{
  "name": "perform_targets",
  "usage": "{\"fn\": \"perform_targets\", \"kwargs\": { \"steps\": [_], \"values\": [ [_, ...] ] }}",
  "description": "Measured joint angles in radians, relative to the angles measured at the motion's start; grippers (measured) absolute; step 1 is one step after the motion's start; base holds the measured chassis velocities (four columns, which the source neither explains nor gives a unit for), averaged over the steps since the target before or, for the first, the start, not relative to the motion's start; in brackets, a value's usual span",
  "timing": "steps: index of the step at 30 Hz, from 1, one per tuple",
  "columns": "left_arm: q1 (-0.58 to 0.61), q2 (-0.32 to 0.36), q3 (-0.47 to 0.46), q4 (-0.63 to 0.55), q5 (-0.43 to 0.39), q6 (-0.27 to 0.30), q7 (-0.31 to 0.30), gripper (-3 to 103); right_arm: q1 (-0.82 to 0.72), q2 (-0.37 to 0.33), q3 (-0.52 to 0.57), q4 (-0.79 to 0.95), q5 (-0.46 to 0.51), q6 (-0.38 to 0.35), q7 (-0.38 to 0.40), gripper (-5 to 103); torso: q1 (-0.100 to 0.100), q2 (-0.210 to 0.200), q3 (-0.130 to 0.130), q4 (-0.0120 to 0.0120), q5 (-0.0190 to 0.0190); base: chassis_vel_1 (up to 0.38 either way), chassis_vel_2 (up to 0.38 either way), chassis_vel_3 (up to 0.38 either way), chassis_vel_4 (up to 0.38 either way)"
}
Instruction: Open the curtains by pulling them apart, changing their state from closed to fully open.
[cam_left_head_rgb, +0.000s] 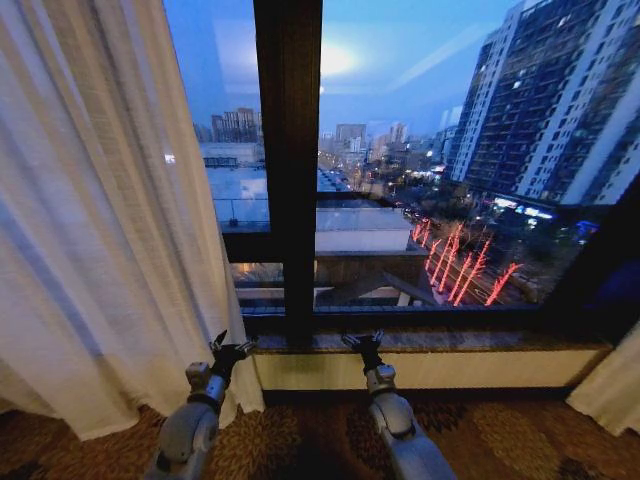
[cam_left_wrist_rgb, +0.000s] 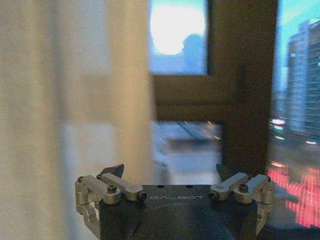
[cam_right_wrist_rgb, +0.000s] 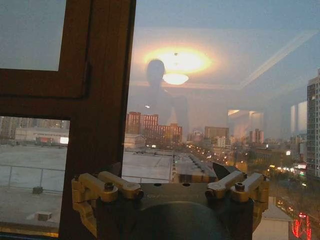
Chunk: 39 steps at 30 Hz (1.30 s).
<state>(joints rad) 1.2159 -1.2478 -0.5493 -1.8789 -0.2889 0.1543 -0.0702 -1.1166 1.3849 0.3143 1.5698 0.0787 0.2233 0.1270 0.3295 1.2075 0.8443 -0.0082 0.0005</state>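
Curtains drawn apart, window bare.
The left gripper (cam_left_head_rgb: 232, 347), jaws apart, sits beside the left curtain (cam_left_head_rgb: 90, 220); the right gripper (cam_left_head_rgb: 365, 340), jaws apart, faces the window frame (cam_left_head_rgb: 288, 170).

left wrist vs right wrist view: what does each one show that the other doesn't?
Left wrist: the sheer curtain panel hanging beside the open left gripper, nothing between its fingers. Right wrist: the open right gripper facing bare window glass with a ceiling-light reflection. Both: the dark window frame and the city outside.
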Motion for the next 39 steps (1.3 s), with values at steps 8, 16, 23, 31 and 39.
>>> {"fn": "perform_targets", "kwargs": {
  "steps": [8, 16, 23, 31, 39],
  "values": [
    [-0.013, 0.014, -0.008, 0.031, 0.01, -0.046, 0.0, 100, 0.0, 0.0, 0.0, 0.0, 0.0, 0.0, 0.0, 100, 0.0, 0.0, 0.0, 0.0, -0.0004, 0.0, 0.0, 0.0, 0.0],
    [0.025, -0.003, -0.065, 0.133, -0.011, -0.252, -0.015, 100, 0.0, 0.0, 0.0, 0.0, 0.0, 0.0, 0.0, 100, 0.0, 0.0, 0.0, 0.0005, -0.0008, 0.0, 0.0, 0.0, 0.0],
    [0.039, -0.015, -0.097, 0.171, 0.014, -0.327, -0.02, 100, 0.0, 0.0, 0.0, 0.0, 0.0, 0.0, 0.0, 100, 0.0, 0.0, 0.0, -0.0003, -0.0002, 0.0, 0.0, 0.0, 0.0],
    [0.043, -0.029, -0.1, 0.203, 0.039, -0.362, -0.022, 100, 0.0, 0.0, 0.0, 0.0, 0.0, 0.0, 0.0, 100, 0.0, 0.0, 0.0, 0.0001, -0.0006, 0.0, 0.0, 0.0, 0.0],
    [0.002, -0.008, -0.071, 0.257, 0.024, -0.364, -0.014, 100, 0.0, 0.0, 0.0, 0.0, 0.0, 0.0, 0.0, 100, 0.0, 0.0, 0.0, 0.0001, -0.0005, -0.064, 0.046, 0.066, -0.041]
  ]
}}
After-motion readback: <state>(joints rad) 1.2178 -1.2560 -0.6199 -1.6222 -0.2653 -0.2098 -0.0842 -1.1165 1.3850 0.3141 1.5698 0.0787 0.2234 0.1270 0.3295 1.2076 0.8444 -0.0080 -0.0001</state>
